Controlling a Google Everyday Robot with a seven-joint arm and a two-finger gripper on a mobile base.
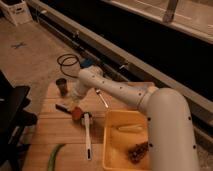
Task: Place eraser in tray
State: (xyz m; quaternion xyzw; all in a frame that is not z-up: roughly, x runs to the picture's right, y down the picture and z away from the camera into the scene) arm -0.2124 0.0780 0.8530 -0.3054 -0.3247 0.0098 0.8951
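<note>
Eraser (62,107) flat, long axis roughly L-R; gripper (75,101) just beside.

Robotics lab or workshop. Bare concrete floor (30,55), coiled black cable (67,62), slatted wooden table (55,131). The robot's gripper (76,101) hangs over the table's left half.

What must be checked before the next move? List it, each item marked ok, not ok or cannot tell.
1. Is the gripper open and empty: ok.
2. Is the gripper over the eraser: not ok; it hangs beside it, on the tray's side.
3. Does the eraser lie flat on the table, in view: ok.
4. Is the ball clear of the eraser: cannot tell; it sits close by.
5. Does the tray have room: ok; bare floor shows.
6. Is the eraser in the tray: not ok, not yet done.
</note>
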